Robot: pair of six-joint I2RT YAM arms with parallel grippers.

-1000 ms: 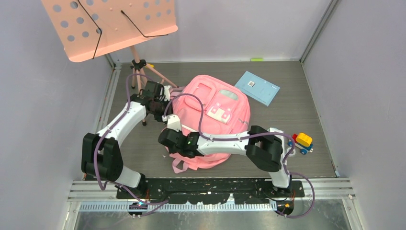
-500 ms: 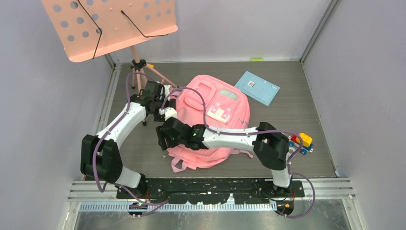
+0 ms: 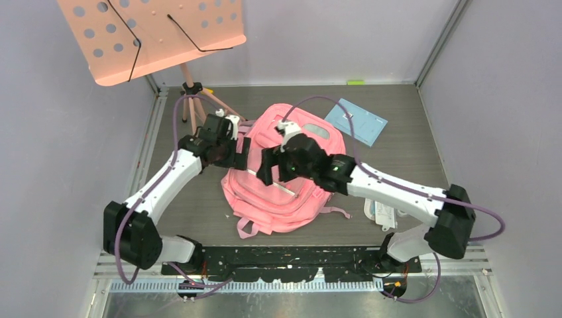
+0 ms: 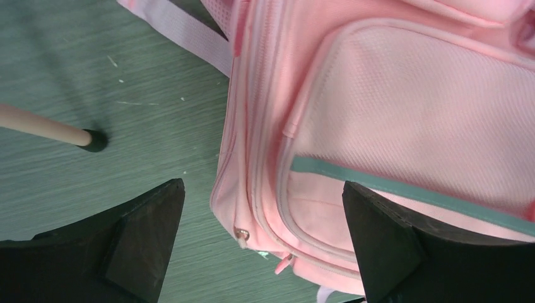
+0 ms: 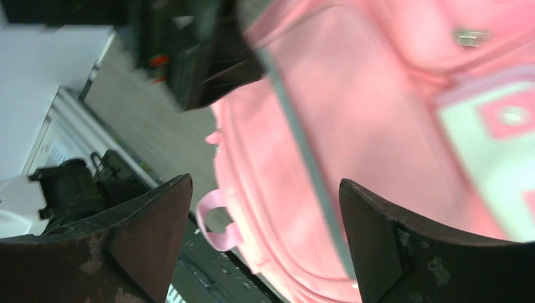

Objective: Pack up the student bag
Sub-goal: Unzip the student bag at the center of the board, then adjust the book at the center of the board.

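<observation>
Packing looks hardly begun: the student bag (image 3: 291, 199) lies in the middle of the tabletop (image 3: 411, 165), seemingly zipped shut, a blue book (image 3: 358, 121) lies outside beyond it, and the left claw (image 4: 262, 214) and right claw (image 5: 265, 221) hang over it wide open, empty.

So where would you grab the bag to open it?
Probably the pink zip pull on the bag's side edge, coming from above. The bag lies flat, front up, the pull sticks out free of the fabric, and the open left gripper hangs over that edge.
</observation>
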